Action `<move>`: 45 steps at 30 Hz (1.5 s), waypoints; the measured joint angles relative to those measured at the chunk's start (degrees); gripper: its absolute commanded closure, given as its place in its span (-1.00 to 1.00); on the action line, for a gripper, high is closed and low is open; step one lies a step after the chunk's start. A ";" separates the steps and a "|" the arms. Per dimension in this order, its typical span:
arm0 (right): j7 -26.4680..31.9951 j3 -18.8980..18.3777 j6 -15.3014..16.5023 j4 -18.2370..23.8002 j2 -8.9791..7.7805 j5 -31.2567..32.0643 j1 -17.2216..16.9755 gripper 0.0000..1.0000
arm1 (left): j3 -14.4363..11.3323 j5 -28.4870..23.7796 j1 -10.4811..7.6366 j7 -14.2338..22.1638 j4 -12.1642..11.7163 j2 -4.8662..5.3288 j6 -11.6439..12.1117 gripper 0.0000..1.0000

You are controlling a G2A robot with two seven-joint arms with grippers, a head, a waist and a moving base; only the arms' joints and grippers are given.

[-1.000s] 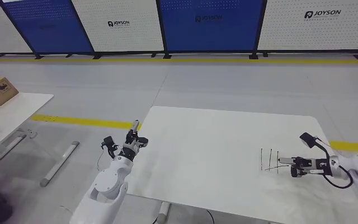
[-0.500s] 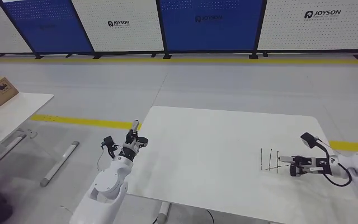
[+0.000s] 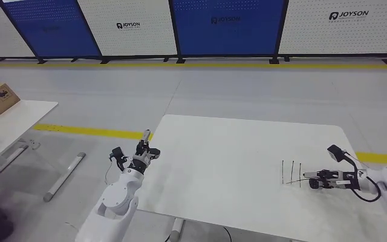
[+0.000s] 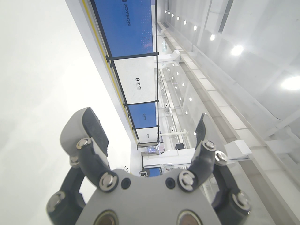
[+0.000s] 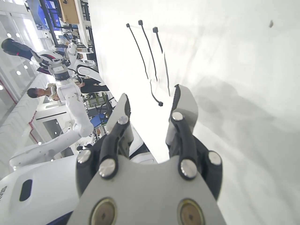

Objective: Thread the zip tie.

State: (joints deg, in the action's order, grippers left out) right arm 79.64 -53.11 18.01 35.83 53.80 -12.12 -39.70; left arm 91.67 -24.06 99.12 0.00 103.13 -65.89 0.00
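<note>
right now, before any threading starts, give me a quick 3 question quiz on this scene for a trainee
1. True or false: the right gripper is open and holds nothing.
2. How many black zip ties lie on the white table?
3. Where is the left gripper?
A) over the zip ties
B) open, at the table edge far from them
C) shut on a zip tie

Key: 1 true; 2 four, three side by side and one nearer the right gripper; 3 B.
</note>
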 measured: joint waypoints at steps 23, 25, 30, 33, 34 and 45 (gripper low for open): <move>0.00 2.40 1.47 -2.94 -0.14 -2.76 1.40 1.00 | 0.00 0.00 0.00 0.00 0.00 0.00 0.00 -1.00; 0.00 2.54 1.47 -2.93 -0.20 -2.95 1.42 1.00 | 0.00 0.00 0.00 0.00 0.00 0.00 0.00 -1.00; 0.00 2.83 1.47 -2.49 -0.43 -3.48 1.39 1.00 | 0.00 0.00 0.00 0.00 0.00 0.00 0.00 -1.00; 0.00 2.82 1.47 -1.51 -0.78 -4.72 0.95 1.00 | 0.00 0.00 0.00 0.00 0.00 0.00 0.00 -1.00; 0.00 2.71 1.47 -0.91 -1.03 -5.47 0.66 1.00 | 0.00 0.00 0.00 0.00 0.00 0.00 0.00 -1.00; 0.00 -2.04 1.47 10.35 -5.97 -16.76 -5.91 1.00 | 0.00 0.00 0.00 0.00 0.00 0.00 0.00 -1.00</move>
State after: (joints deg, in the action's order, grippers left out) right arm 79.64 -55.15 19.48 46.19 47.83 -28.88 -45.61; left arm 91.67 -24.06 99.12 0.00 103.13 -65.89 0.00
